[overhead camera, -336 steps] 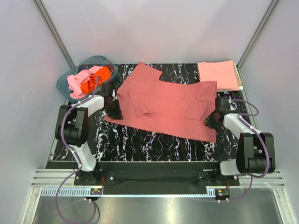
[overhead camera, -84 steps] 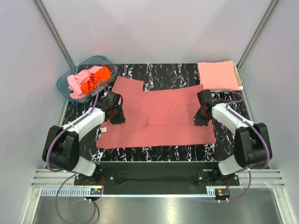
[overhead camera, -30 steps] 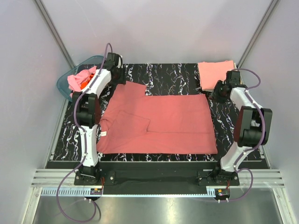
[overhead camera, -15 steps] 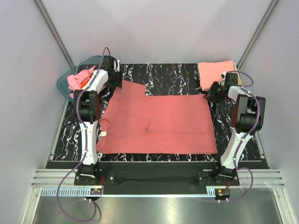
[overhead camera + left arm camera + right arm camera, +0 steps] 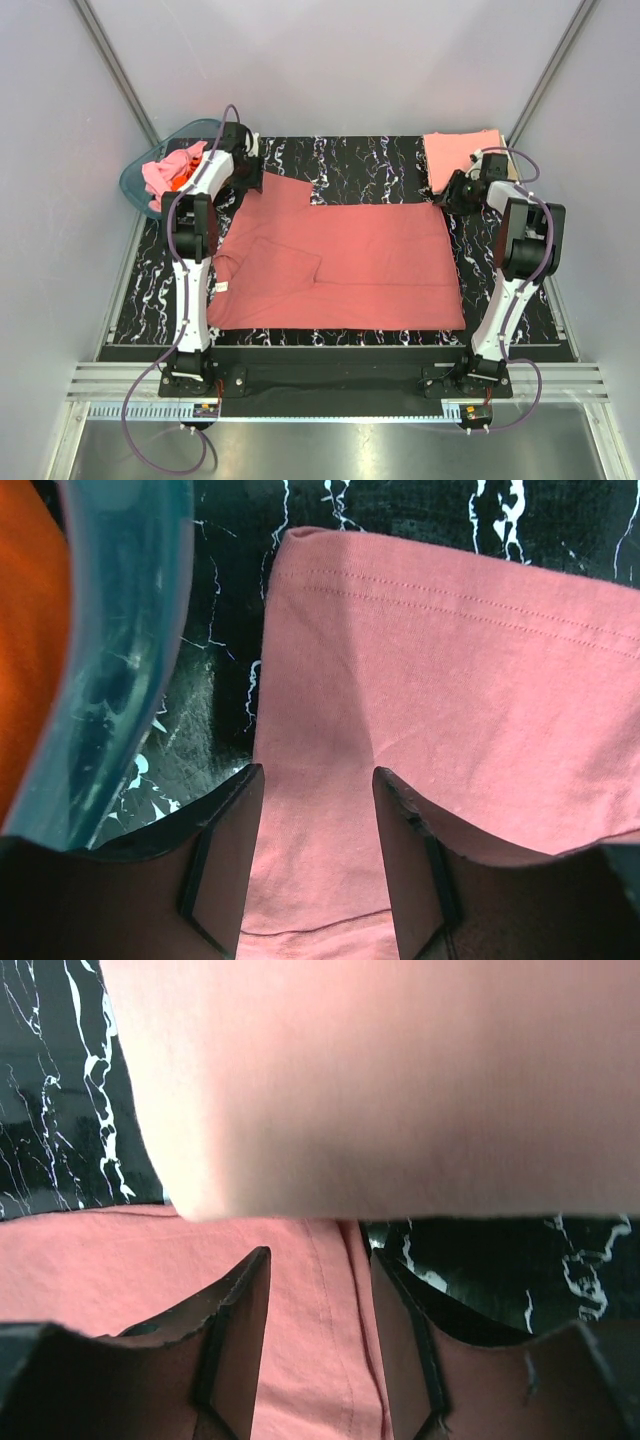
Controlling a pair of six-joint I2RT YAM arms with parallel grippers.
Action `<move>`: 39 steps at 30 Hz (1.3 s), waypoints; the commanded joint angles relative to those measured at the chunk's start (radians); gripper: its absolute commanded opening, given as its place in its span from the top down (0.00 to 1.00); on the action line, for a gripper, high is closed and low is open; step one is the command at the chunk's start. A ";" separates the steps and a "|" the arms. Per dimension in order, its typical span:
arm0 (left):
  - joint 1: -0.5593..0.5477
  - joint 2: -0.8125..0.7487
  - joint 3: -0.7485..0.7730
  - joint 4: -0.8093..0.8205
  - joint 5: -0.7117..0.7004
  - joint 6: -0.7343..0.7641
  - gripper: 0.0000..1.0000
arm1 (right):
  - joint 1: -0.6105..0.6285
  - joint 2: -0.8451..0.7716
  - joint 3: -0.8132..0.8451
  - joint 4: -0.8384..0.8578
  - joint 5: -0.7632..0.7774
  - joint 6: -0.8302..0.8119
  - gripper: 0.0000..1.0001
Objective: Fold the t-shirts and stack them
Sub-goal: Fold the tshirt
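Observation:
A brick-red t-shirt (image 5: 340, 262) lies spread flat on the black marble table (image 5: 380, 160), one sleeve folded in at the left. My left gripper (image 5: 245, 176) hovers over its far-left sleeve (image 5: 440, 670), jaws open, cloth lying flat between the fingers (image 5: 225, 855). My right gripper (image 5: 450, 196) stands open over the shirt's far-right corner (image 5: 150, 1270), straddling the hem; my right gripper (image 5: 318, 1340) holds nothing. A folded salmon-pink t-shirt (image 5: 465, 160) rests at the back right and fills the top of the right wrist view (image 5: 380, 1080).
A translucent teal tub (image 5: 140, 185) at the back left holds crumpled pink (image 5: 160, 178) and orange t-shirts; its wall (image 5: 120, 680) is just left of my left fingers, with the orange cloth (image 5: 25, 630) inside. Grey walls enclose the table.
The right gripper moved towards the back, to the shirt's far-right corner and its jaws widened a little. The left gripper moved towards the back. The red shirt lies still.

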 commanded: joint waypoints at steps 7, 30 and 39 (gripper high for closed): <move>0.038 0.058 0.029 -0.010 0.077 0.079 0.46 | -0.002 0.059 0.090 -0.017 -0.046 -0.050 0.47; 0.018 -0.077 0.095 -0.011 0.189 0.031 1.00 | -0.002 0.015 0.092 -0.029 -0.071 -0.053 1.00; 0.015 -0.174 0.010 -0.008 0.158 0.031 1.00 | -0.004 -0.087 0.017 0.006 0.002 0.002 1.00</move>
